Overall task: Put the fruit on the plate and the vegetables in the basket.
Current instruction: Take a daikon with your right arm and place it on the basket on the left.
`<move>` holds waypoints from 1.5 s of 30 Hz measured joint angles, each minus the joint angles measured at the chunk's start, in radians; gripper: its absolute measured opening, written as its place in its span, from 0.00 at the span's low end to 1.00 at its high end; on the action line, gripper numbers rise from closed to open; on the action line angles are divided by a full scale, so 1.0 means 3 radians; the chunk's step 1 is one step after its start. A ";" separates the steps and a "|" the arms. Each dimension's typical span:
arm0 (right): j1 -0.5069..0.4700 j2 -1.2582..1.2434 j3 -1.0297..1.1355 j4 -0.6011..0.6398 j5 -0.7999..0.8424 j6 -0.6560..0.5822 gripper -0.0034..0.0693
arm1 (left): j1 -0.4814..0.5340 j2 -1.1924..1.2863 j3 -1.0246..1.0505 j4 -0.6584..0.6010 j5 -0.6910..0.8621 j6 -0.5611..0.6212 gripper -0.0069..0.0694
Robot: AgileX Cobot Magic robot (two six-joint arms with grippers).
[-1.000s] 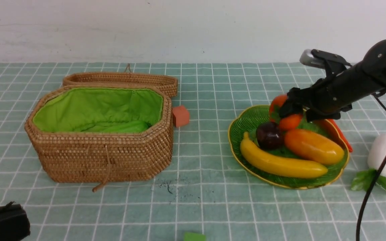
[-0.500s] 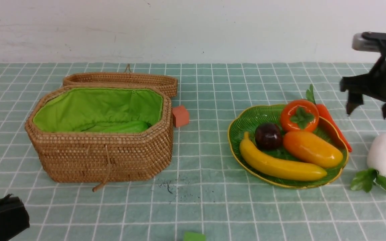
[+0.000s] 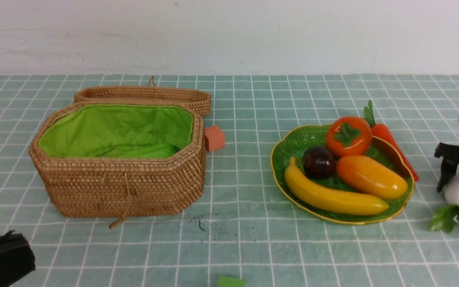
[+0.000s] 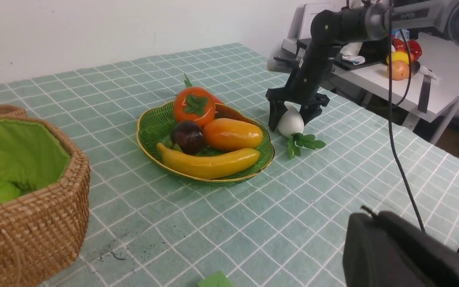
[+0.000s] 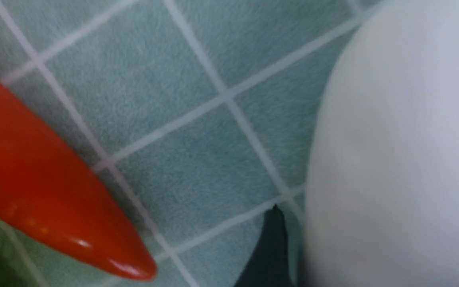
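A plain white wall, faintly scuffed, closes off the far side. The surface is covered from edge to edge by a pale teal cloth gridded with thin white lines, and a small dark smudge marks it near the front middle. The light is soft and even, throwing only weak shadows. Off to the right stands a white side table, with a white box-like machine at its far end by the wall
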 joint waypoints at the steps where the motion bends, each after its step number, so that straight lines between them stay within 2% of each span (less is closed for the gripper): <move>1: 0.0000 0.0003 0.0000 0.0028 0.0000 -0.0100 0.84 | 0.0000 0.0000 0.0000 0.0007 0.0010 0.0000 0.07; 3: 0.0000 0.0003 -0.0003 0.0044 0.0000 -0.0190 0.80 | 0.0000 0.0000 0.0000 0.0040 0.0029 -0.0003 0.07; 4: 0.0003 -0.0001 -0.0010 0.0077 0.0014 -0.0301 0.75 | 0.0000 0.0000 0.0000 0.0131 0.0092 -0.0050 0.07; 6: 0.0003 -0.0009 -0.0023 0.0098 0.0075 -0.0347 0.75 | 0.0000 0.0000 0.0000 0.0345 0.0157 -0.0206 0.07; 10: 0.0077 -0.0307 -0.0125 0.0211 0.0418 -0.0415 0.75 | 0.0000 0.0000 0.0000 0.1020 0.0359 -0.0946 0.07; 13: 0.0319 -0.0655 -0.0253 0.0440 0.0521 -0.0746 0.75 | 0.0000 0.0000 0.0000 0.1527 0.0535 -0.1478 0.07; 14: 0.0377 -0.0704 -0.0282 0.0494 0.0526 -0.0781 0.75 | 0.0000 0.0000 0.0000 0.1586 0.0547 -0.1544 0.07; 16: 0.0661 -0.0850 -0.0419 0.0756 0.0527 -0.1100 0.75 | 0.0000 0.0000 0.0000 0.1771 0.0633 -0.1765 0.07; 17: 0.0968 -0.0943 -0.0587 0.1024 0.0487 -0.1455 0.75 | 0.0000 0.0000 0.0000 0.1910 0.0729 -0.1952 0.07; 20: 0.1584 -0.0937 -0.0842 0.1490 0.0293 -0.2043 0.75 | 0.0000 0.0000 0.0000 0.2043 0.0828 -0.2147 0.07; 21: 0.1678 -0.0922 -0.0903 0.1548 0.0252 -0.2134 0.75 | 0.0000 0.0000 0.0000 0.2049 0.0836 -0.2165 0.07; 22: 0.2031 -0.0829 -0.1039 0.1735 0.0048 -0.2475 0.75 | 0.0000 0.0000 0.0000 0.2057 0.0851 -0.2198 0.07; 25: 0.2554 -0.0548 -0.1304 0.1870 -0.0399 -0.2917 0.75 | 0.0000 0.0000 0.0000 0.2060 0.0851 -0.2215 0.07; 27: 0.2682 -0.0431 -0.1383 0.1885 -0.0558 -0.3013 0.75 | 0.0000 0.0000 0.0000 0.2060 0.0851 -0.2219 0.07; 28: 0.2868 -0.0207 -0.1514 0.1894 -0.0812 -0.3140 0.75 | 0.0000 0.0000 0.0000 0.2060 0.0851 -0.2222 0.07; 31: 0.3059 0.0154 -0.1689 0.1894 -0.1236 -0.3244 0.75 | 0.0000 0.0000 0.0000 0.2060 0.0853 -0.2222 0.07; 34: 0.3124 0.0339 -0.1773 0.1891 -0.1409 -0.3256 0.76 | 0.0000 0.0000 0.0000 0.2060 0.0853 -0.2218 0.07; 36: 0.3151 0.0441 -0.1813 0.1870 -0.1460 -0.3256 0.82 | 0.0000 0.0000 0.0000 0.2060 0.0853 -0.2196 0.07; 38: 0.3159 0.0458 -0.1836 0.1786 -0.1354 -0.3239 0.95 | 0.0000 0.0000 0.0000 0.2060 0.0853 -0.2182 0.07; 39: 0.3156 0.0433 -0.1843 0.1731 -0.1297 -0.3221 0.96 | 0.0000 0.0000 0.0000 0.2057 0.0853 -0.2182 0.07; 42: 0.3131 0.0312 -0.1843 0.1502 -0.1021 -0.3070 0.97 | 0.0000 0.0000 0.0000 0.2048 0.0823 -0.2182 0.07; 44: 0.3064 -0.0001 -0.1847 0.1010 -0.0427 -0.2603 0.92 | 0.0000 0.0000 0.0000 0.2028 0.0710 -0.2122 0.07; 45: 0.3057 -0.0027 -0.1847 0.0966 -0.0427 -0.2603 0.91 | 0.0000 0.0000 0.0000 0.2018 0.0685 -0.2101 0.07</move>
